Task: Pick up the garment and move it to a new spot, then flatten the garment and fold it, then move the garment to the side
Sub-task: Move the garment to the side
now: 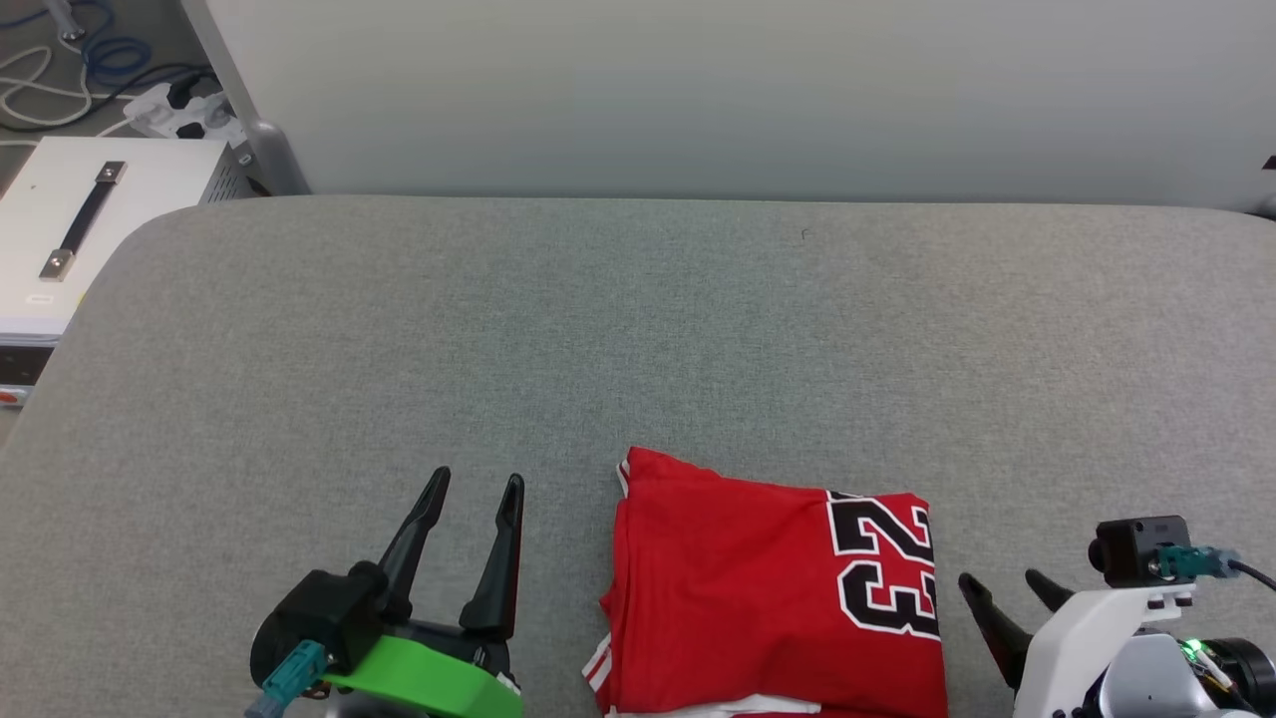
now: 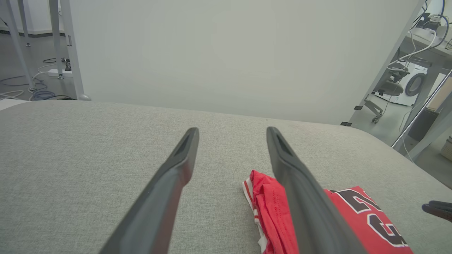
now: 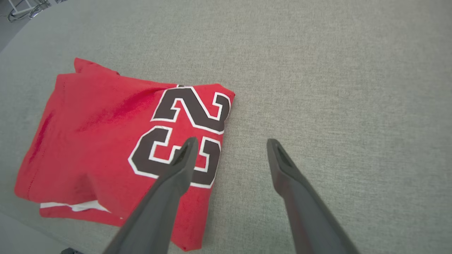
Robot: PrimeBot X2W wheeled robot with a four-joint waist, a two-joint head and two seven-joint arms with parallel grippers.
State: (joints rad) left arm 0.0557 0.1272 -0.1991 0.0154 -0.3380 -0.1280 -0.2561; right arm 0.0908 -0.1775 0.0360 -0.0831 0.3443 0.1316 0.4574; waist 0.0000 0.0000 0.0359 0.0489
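Left arm pose: the left gripper [image 1: 479, 476] was raised at the near left of the grey padded table [image 1: 638, 299], fingers pointing away from the robot and tilted a little to its right
Left gripper state: jaws spread wide with nothing between them
Right arm pose: the right gripper [image 1: 998, 576] sat at the near right, its white wrist angled in and its fingers pointing forward and leftward
Right gripper state: jaws wide apart, nothing gripped; in the right wrist view one finger overlapped the "3", while the other stood over bare table
Garment place: the garment [image 1: 758, 588] lay folded on the near part of the table between the two grippers, just beside the right one and a bit farther from the left
Garment axis: a roughly square bundle, slightly longer from left to right
Garment heading: the "23" lay on its right part, turned sideways and reading from far to near; striped trim showed at its left edge, a white strip along the near edge
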